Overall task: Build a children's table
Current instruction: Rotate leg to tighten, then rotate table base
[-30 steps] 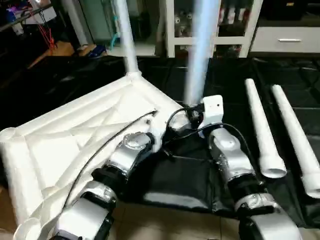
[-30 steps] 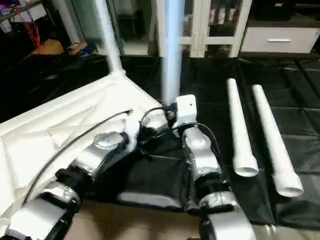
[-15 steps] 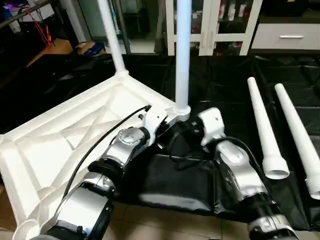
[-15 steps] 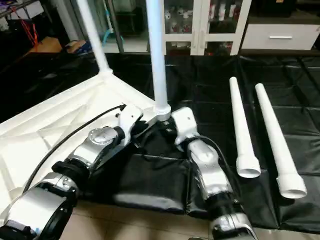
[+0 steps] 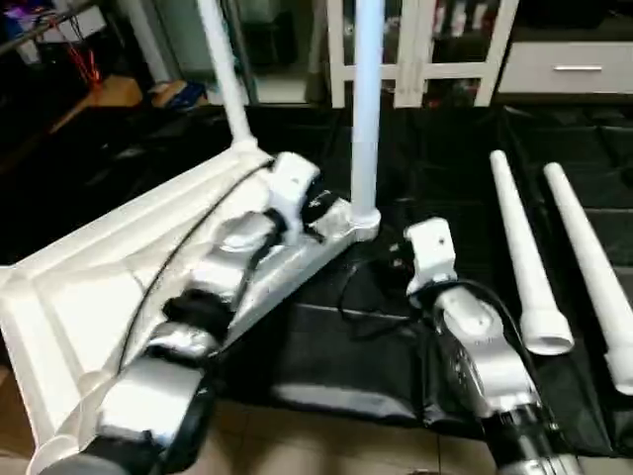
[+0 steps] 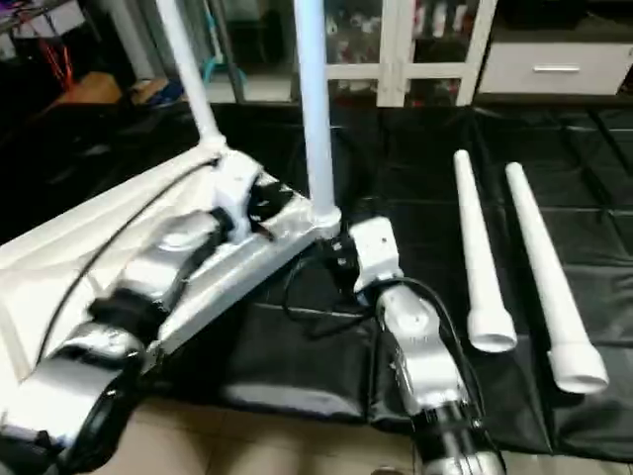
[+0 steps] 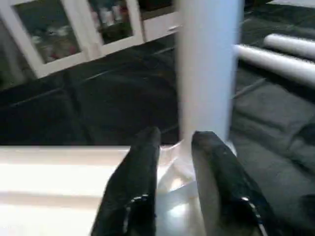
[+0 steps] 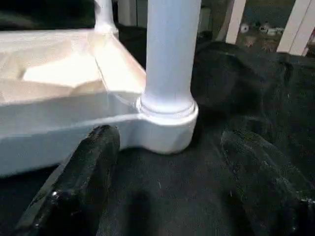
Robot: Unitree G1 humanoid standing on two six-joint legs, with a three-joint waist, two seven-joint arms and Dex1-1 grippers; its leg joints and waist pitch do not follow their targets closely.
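Directly beneath the left gripper [image 7: 172,157] lies the inverted tabletop [image 5: 109,287], ribbed underside up on black sheeting [image 5: 326,366]. Two legs stand upright in its corner sockets: the nearer leg [image 5: 366,109] rises just ahead of both grippers, the farther leg [image 5: 226,69] beyond. Two loose legs [image 5: 524,257] lie side by side, outboard of the right gripper [image 8: 167,177]. Left gripper: fingers slightly parted, holding nothing, tips near the socket. Right gripper: jaws wide, empty, short of the socket [image 8: 167,130].
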